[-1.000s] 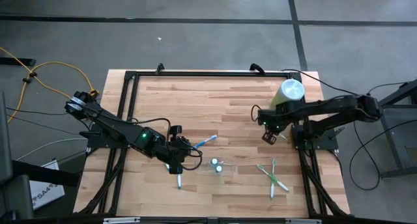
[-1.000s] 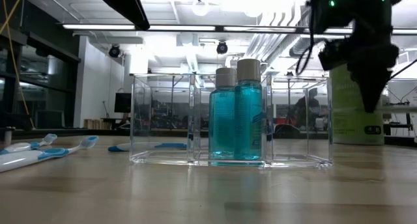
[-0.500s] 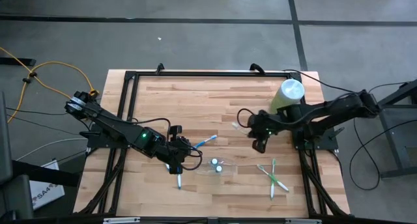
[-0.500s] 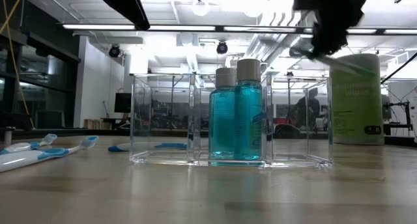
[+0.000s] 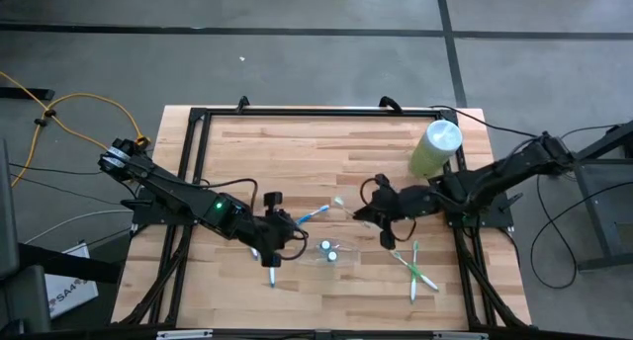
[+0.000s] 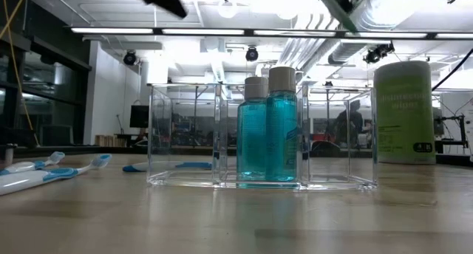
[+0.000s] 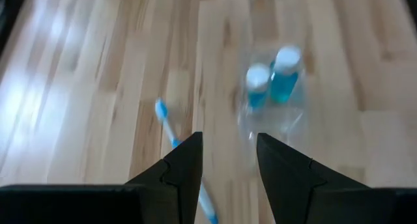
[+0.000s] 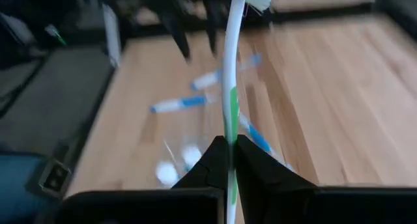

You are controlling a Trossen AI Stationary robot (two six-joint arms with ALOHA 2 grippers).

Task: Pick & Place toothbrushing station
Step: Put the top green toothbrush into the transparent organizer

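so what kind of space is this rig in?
Looks like an indoor robotics lab or workshop, probably. A butcher-block wooden table stands on a grey concrete floor, an orange cable trails across it, and the low view shows fluorescent ceiling lights with exposed ducts.

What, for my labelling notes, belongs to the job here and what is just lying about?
Job: clear tray; teal bottles inside it; held green toothbrush, clamped in the right gripper; blue toothbrushes and loose green toothbrushes on the table; left gripper, open, near a blue one.
Lying about: pale-green cylinder; yellow cable on the floor.
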